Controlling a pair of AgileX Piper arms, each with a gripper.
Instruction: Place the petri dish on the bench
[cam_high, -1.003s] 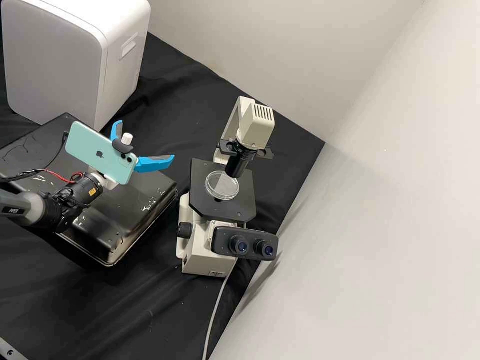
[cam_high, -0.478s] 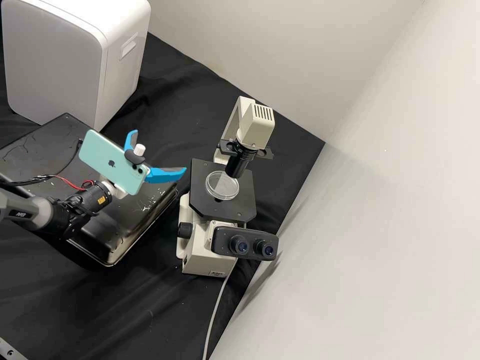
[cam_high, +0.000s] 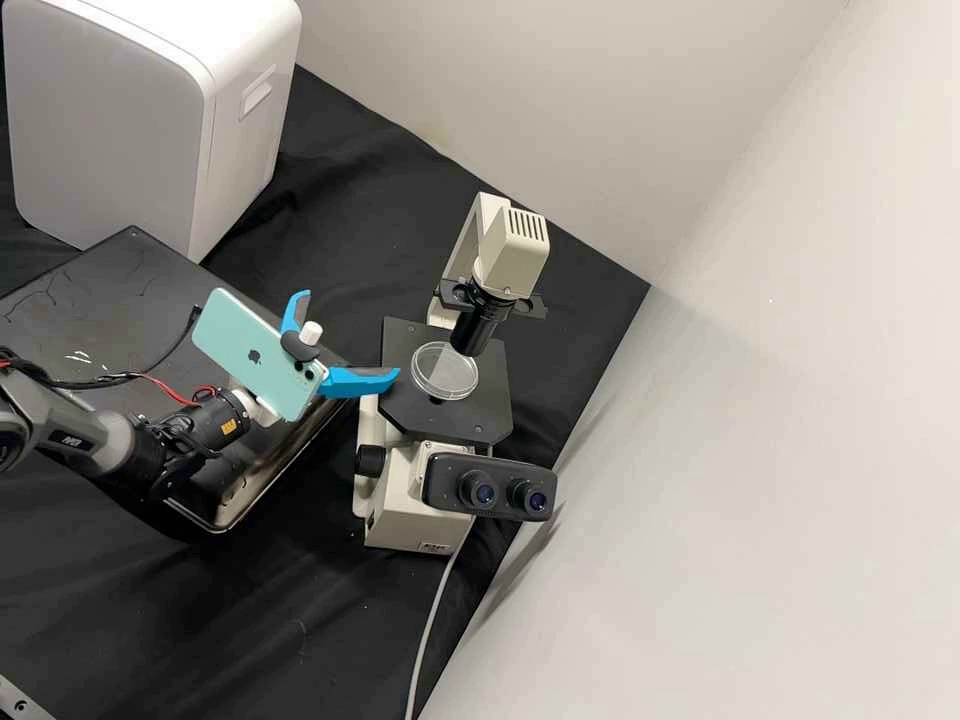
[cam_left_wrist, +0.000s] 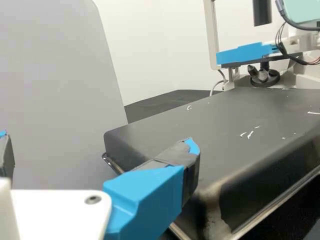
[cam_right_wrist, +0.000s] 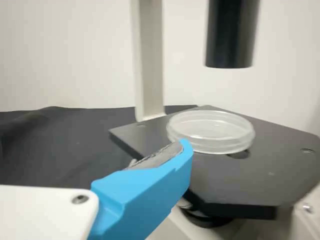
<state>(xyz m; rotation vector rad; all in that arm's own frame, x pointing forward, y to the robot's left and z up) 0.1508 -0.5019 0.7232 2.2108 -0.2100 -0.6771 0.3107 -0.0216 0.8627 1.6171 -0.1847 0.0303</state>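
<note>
While the petri dish (cam_high: 444, 369) lay mid-frame on the microscope stage (cam_high: 485, 418), the right gripper (cam_high: 349, 336) hung spread and empty beside its left edge.

The high camera sits off the arms, above the counter (cam_high: 250, 620), looking forward and down at a middling slant, far enough back to take in the white cabinet (cam_high: 130, 110), the dark tray (cam_high: 90, 300) and the microscope (cam_high: 440, 430) together. The right wrist camera rides just behind the right tool (cam_high: 348, 335), about level with the microscope's stage (cam_right_wrist: 280, 165) and very near it, facing the petri dish (cam_right_wrist: 210, 131) (the same dish and stage the high view sees from above). The left wrist camera sits low behind the left tool (cam_left_wrist: 97, 150), close to the tray, looking across its top toward the microscope; the pale blur beside it is probably the cabinet.
</note>
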